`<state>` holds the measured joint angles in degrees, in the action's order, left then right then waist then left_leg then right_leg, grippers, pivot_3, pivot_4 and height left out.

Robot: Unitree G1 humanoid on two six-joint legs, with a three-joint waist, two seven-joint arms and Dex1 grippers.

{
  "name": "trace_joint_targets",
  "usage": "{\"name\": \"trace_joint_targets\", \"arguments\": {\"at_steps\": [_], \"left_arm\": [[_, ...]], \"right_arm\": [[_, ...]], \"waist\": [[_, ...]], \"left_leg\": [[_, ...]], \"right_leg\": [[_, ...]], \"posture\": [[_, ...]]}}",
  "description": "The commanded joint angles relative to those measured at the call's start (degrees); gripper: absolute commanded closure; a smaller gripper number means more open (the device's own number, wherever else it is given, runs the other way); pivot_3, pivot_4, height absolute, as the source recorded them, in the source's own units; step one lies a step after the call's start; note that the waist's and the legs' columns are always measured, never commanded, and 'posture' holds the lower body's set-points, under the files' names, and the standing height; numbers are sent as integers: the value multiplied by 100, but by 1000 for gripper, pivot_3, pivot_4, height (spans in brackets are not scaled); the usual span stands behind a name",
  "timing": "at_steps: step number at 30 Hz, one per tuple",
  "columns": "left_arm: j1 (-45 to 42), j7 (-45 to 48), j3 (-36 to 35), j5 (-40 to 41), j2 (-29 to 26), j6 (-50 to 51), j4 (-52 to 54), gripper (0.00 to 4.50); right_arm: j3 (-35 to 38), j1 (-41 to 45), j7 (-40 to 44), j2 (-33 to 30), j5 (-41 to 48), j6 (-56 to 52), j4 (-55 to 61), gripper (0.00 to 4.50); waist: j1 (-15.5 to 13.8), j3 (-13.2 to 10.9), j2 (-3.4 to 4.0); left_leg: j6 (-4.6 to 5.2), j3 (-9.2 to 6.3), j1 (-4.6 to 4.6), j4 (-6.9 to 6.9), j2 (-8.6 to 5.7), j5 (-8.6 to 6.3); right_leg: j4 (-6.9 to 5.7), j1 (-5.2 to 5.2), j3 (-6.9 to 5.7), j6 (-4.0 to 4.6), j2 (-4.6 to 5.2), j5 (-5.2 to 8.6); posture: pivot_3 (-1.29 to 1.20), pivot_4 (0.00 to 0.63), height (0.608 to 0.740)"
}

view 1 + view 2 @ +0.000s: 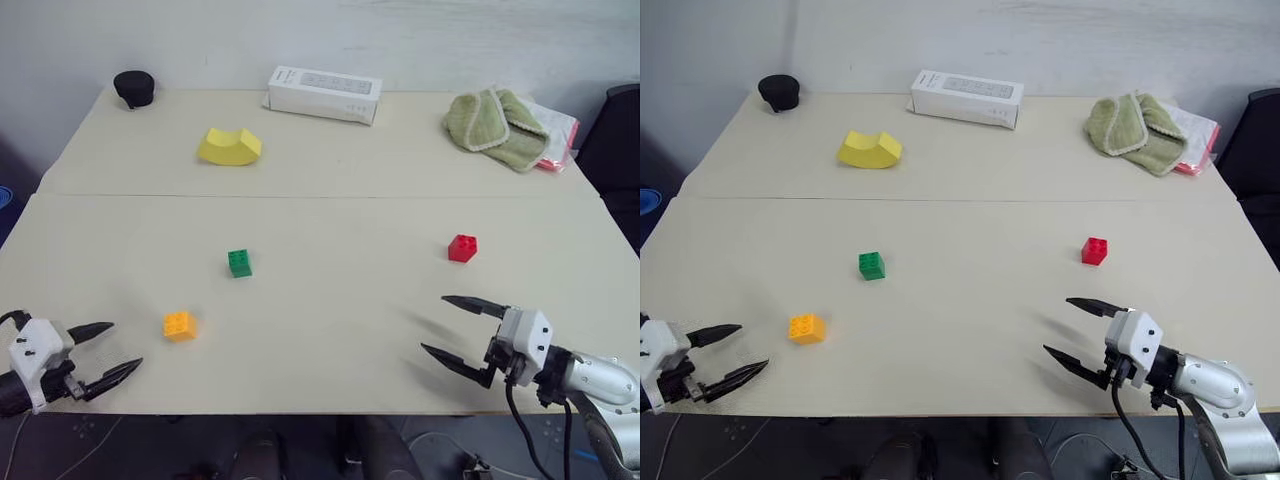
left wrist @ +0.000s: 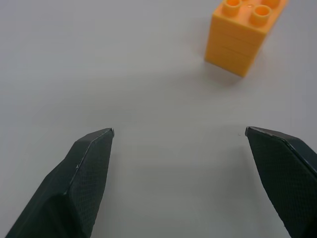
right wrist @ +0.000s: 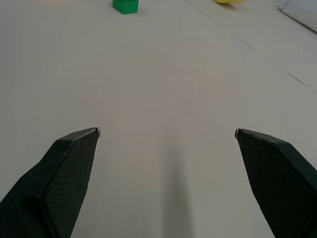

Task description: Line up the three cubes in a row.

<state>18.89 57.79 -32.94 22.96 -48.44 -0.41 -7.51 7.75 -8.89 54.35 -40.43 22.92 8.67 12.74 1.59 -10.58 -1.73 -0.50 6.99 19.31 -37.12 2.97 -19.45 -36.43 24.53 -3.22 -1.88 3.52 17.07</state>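
I see three small studded bricks, all upright with studs on top, each sitting apart from the others on the pale tabletop.

Orange-yellow cube (image 1: 179, 325): nearest my front edge, on my left side. Some of its round studs show clearly from the left wrist. It sits slightly skewed to the table edge.

Green cube (image 1: 239, 263): farther back than the orange-yellow one and a bit to its right, well apart from it.

Red cube (image 1: 462, 248): off on my right side, roughly level in depth with the green one, a wide stretch of bare table between them.

The three form a loose triangle, not a row.
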Motion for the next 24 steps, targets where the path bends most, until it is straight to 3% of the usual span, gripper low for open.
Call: {"name": "trace_joint_targets", "arguments": {"at_steps": [1, 9, 14, 20, 24], "left_arm": [[-175, -75, -219, 228, -70, 312, -6, 27], [-1548, -248, 138, 1052, -52, 1733, 645, 27], [-2620, 448, 1465, 777, -89, 1519, 1382, 27], [-3121, 809, 2109, 577, 21, 1245, 1343, 27], [-3448, 914, 2365, 523, 146, 1265, 1063, 27]], "right_arm": [[48, 121, -129, 145, -79, 126, 6, 0], [784, -145, -1378, 943, 185, -265, 357, 0], [1644, -1303, -2840, 1996, -139, -309, 871, 0], [1166, -1709, -3619, 2701, -949, -380, 1170, 0], [696, -1040, -4261, 2987, -1097, -1344, 1539, 0]], "waist": [[-3, 0, 1], [-111, 1, -1], [-204, 7, 11], [124, 6, 18], [184, 5, 19]], "left_leg": [[1, 0, 0, -1, -1, 1], [-8, -7, 3, 1, -5, 12], [-40, -12, 11, 1, -7, 21], [-37, 20, -2, 7, -4, 24], [-43, 18, -6, 7, -3, 35]], "right_leg": [[-1, 0, 0, 0, 1, -1], [-6, -2, -4, -1, 4, -5], [-3, -2, -7, -1, 4, -4], [-27, -3, 29, -1, -8, -4], [-59, 0, 33, 5, -14, 0]], "posture": [[0, 150, 740], [0, 150, 740], [0, 150, 740], [0, 150, 740], [0, 150, 740]]}}
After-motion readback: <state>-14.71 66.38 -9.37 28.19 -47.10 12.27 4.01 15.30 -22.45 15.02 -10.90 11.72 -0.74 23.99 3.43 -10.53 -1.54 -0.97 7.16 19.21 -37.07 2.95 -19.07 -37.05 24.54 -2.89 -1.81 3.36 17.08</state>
